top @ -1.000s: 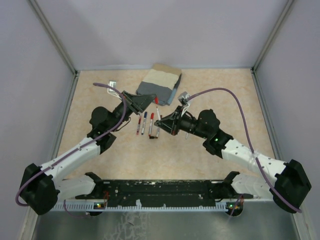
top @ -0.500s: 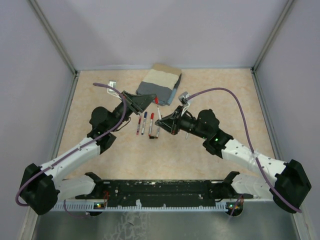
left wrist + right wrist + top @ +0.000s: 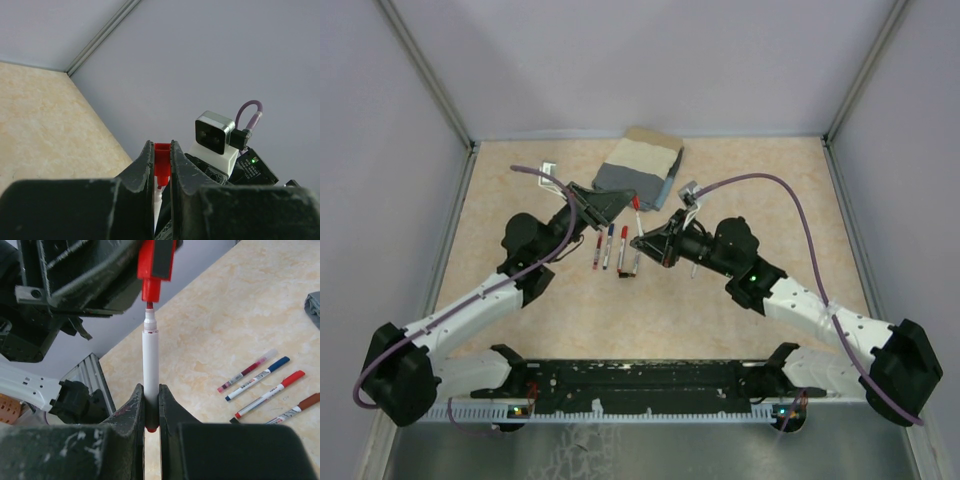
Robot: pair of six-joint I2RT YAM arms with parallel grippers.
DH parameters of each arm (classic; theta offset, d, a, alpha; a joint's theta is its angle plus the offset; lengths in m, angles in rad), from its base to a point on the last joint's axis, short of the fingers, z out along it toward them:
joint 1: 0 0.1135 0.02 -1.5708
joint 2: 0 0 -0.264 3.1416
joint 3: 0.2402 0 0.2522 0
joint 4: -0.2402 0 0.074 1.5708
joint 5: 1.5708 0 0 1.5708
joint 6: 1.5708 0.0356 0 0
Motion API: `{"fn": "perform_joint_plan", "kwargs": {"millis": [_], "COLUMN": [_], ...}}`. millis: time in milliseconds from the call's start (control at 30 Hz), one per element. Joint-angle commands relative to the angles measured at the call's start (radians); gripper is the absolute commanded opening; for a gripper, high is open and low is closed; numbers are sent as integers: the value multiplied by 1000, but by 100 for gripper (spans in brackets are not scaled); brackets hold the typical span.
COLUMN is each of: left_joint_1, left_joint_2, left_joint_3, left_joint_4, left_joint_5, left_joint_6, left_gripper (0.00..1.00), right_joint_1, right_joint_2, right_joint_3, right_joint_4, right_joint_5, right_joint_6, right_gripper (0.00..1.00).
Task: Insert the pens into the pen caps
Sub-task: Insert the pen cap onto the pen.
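Right wrist view: the right gripper is pinched shut on the lower barrel of a white pen. It holds the pen upright, red tip pointing to 12 o'clock. Directly above, a red cap hangs mouth down in the left gripper, whose jaws stand narrow with the cap filling the slot between them. The tip sits right at the cap's mouth. From this angle it is hard to tell whether it has entered or only meets the rim, so I would call this pen lined up but not yet seated.

At about 4 o'clock from the held pen, four other pens lie side by side on the table. Each seems to wear a cap: dark red, blue, red and brownish red. Those look done. By my reckoning the one in hand remains, along with another white pen and a loose black cap on the table, though more may lie out of sight.

Seen from overhead, the left arm comes up from 7 o'clock and the right arm from 5 o'clock, both with elbows bent outward. Their wrists turn inward and meet nose to nose at mid-table, raised off the surface. The row of pens lies just on the 6 o'clock side of that meeting point, and a folded cloth lies beyond it at 12 o'clock.
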Motion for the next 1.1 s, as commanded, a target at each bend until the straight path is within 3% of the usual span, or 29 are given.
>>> {"fn": "perform_joint_plan", "kwargs": {"millis": [0,500,1067], "left_joint_1": [-9,-14,-28], "left_joint_2": [15,37,52], "left_joint_3": [19,37,63], "left_joint_4": [38,35,-34], "left_joint_5": [30,80,162], "left_joint_6": [-2,10,71], "left_gripper": [1,0,3], "right_joint_1": [-8,-9,-9], "right_joint_2": [-2,-13,-31], "right_joint_3": [75,77,179], "right_joint_4": [28,4,-148], "right_joint_5": [18,48,254], "right_joint_6": [4,6,-36], "right_gripper": [0,0,0]}}
